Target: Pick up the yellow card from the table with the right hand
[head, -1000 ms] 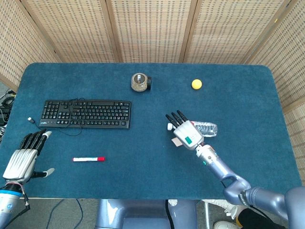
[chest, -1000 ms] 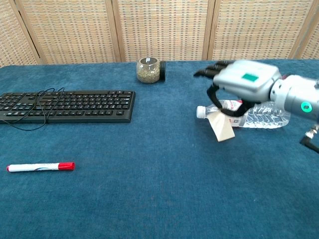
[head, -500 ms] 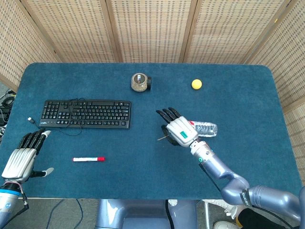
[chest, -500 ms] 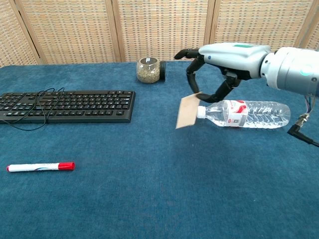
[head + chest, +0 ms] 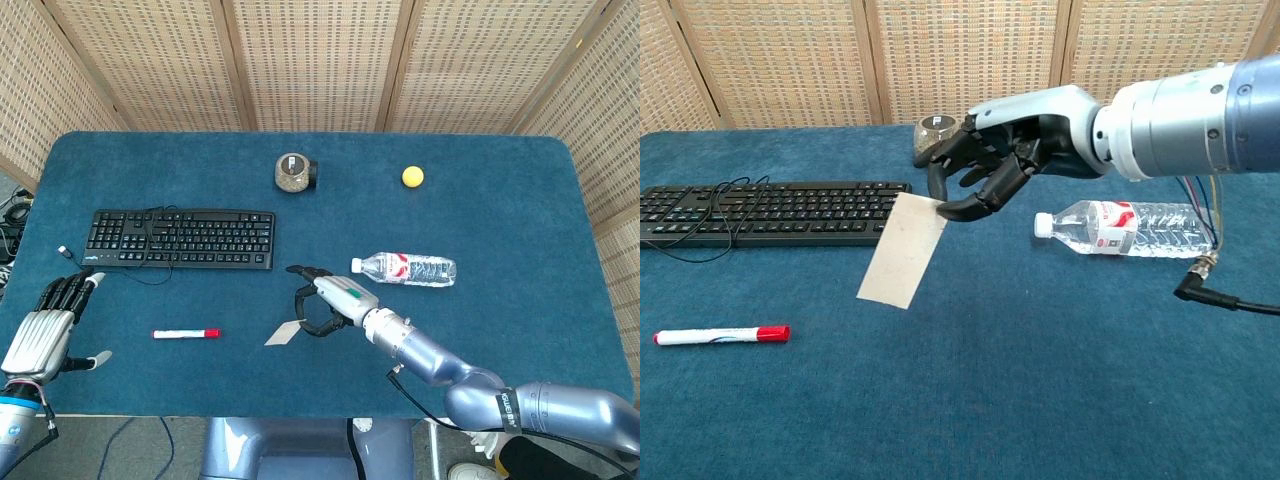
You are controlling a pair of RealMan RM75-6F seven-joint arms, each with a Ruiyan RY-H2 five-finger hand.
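Observation:
The card (image 5: 903, 251) shows as a pale tan rectangle hanging tilted in the air above the blue table; the head view catches it as a small pale sliver (image 5: 283, 334). My right hand (image 5: 992, 166) pinches the card's upper corner between thumb and fingers, raised off the table (image 5: 325, 303). My left hand (image 5: 45, 328) hovers above the table's front left edge, fingers apart and holding nothing. The chest view does not show the left hand.
A black keyboard (image 5: 182, 239) lies at the left, with a red-capped white marker (image 5: 186, 333) in front of it. A plastic water bottle (image 5: 405, 268) lies right of my right hand. A glass jar (image 5: 293, 172) and a yellow ball (image 5: 413, 177) sit at the back.
My right hand has lifted the card off the table beside the bottle and carried it leftward and toward me. The left hand has stayed put.

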